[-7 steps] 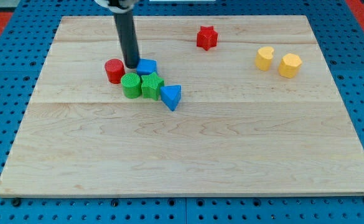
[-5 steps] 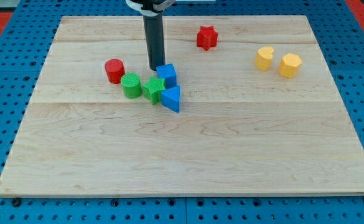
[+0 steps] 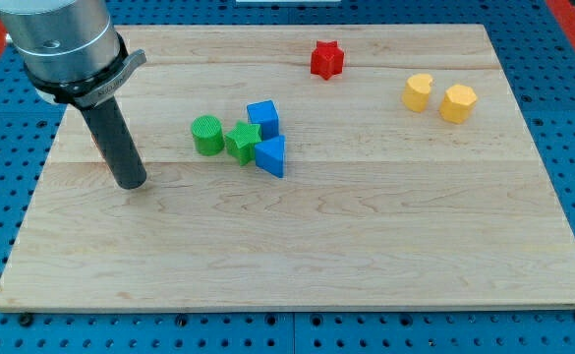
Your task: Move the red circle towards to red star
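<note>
The red star (image 3: 326,59) sits near the view's top, right of centre. The red circle is almost wholly hidden behind my rod; only a thin reddish sliver (image 3: 94,147) shows at the rod's left edge. My tip (image 3: 130,184) rests on the wooden board (image 3: 297,256) at the view's left, well left of the block cluster and far from the red star.
A cluster lies in the middle: a green circle (image 3: 206,135), a green star (image 3: 242,141), a blue cube (image 3: 262,118) and a blue triangle (image 3: 271,155). A yellow heart (image 3: 418,92) and a yellow hexagon (image 3: 457,102) sit at the view's right.
My rod has swung from beside the blue cube to the view's left and lower. The red circle, once left of the green circle, is now gone from open sight.
</note>
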Robot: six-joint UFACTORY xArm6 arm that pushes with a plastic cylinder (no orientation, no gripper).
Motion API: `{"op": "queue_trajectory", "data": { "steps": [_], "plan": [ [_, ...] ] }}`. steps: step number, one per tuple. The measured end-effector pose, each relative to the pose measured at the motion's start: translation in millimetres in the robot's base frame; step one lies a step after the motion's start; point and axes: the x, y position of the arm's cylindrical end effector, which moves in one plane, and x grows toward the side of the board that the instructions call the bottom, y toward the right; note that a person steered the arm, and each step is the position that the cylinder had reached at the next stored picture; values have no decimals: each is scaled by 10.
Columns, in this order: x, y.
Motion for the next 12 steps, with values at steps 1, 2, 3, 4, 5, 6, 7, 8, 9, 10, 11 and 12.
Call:
{"op": "queue_trajectory", "data": {
  "steps": [1,2,3,4,5,6,7,8,9,10,11,12],
  "plan": [
    [0,-174],
    [-513,-859],
    [-850,143],
    [-930,315],
    [-742,-296],
    [79,-237],
    [202,404],
    [-263,463],
    [-710,479],
    [-1072,631],
    [-1174,258],
    [-1311,385]
  ]
}}
